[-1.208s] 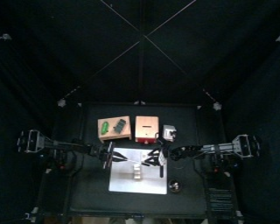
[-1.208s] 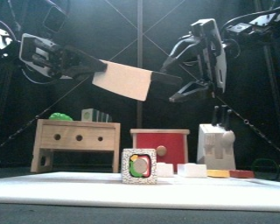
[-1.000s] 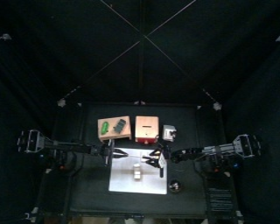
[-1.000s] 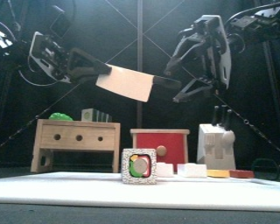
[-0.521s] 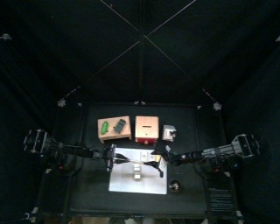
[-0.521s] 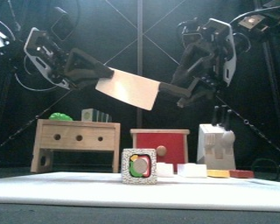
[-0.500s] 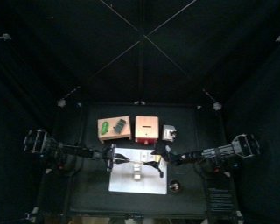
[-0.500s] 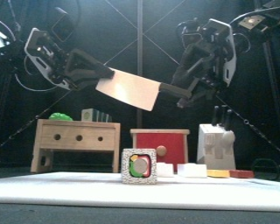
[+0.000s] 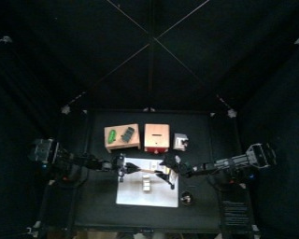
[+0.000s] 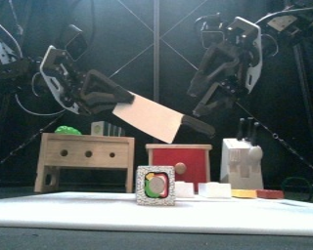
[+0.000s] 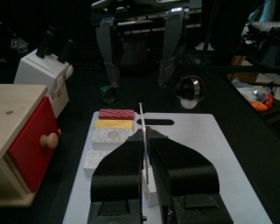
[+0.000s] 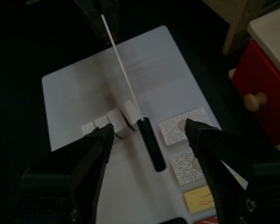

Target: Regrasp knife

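overhead far, front level near, wrists close

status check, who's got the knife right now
Left gripper shut on knife blade, held in the air. Right gripper open, jaws just above the handle, not gripping. Nothing in the way.

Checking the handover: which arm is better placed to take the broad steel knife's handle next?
Right: the right gripper has open jaws just above the black handle of the broad steel knife; the left gripper grips its blade.
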Controlling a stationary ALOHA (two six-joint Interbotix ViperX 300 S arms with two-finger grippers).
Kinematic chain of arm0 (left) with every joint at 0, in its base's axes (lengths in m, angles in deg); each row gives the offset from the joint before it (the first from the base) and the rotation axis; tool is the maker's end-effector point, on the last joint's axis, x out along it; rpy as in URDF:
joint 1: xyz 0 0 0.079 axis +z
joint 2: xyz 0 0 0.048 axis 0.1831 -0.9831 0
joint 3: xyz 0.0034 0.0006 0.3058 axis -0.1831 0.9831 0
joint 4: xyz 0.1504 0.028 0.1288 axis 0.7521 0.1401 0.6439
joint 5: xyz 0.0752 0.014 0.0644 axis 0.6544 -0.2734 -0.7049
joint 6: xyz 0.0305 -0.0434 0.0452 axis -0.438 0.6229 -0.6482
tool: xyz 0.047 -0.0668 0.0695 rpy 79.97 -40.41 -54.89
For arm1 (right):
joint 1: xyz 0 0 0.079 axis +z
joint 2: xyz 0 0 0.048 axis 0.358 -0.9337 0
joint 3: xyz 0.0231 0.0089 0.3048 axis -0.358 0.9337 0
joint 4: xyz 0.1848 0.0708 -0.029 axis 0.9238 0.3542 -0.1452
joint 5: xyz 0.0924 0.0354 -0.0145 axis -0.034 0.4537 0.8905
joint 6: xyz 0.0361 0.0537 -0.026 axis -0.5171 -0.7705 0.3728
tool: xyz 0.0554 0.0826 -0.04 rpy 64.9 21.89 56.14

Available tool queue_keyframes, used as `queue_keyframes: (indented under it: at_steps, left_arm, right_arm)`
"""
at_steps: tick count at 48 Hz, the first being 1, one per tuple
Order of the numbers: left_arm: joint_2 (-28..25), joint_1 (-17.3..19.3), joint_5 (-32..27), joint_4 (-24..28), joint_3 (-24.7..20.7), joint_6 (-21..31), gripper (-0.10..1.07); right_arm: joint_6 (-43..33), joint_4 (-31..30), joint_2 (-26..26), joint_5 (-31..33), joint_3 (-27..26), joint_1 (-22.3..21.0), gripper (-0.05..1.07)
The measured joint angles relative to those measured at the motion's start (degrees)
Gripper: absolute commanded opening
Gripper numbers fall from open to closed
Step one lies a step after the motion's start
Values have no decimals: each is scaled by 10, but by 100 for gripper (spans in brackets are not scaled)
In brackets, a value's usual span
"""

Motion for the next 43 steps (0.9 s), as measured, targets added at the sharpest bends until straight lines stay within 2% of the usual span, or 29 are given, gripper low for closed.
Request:
queue_keyframes:
  at_steps: [7, 20, 32, 43]
  left_arm:
    - [0, 0, 6, 0, -1, -1, 44]
    - [4, 0, 23, 9, 0, -2, 44]
    - [3, 0, 67, 12, 11, -3, 44]
    - [-1, -3, 72, 15, 26, -2, 44]
  right_arm:
    - [0, 0, -4, -3, -1, 1, 96]
    - [0, 0, -41, -27, -10, 2, 94]
    - [-1, -1, -59, -37, -17, -1, 73]
    - [4, -2, -54, -37, -18, -2, 52]
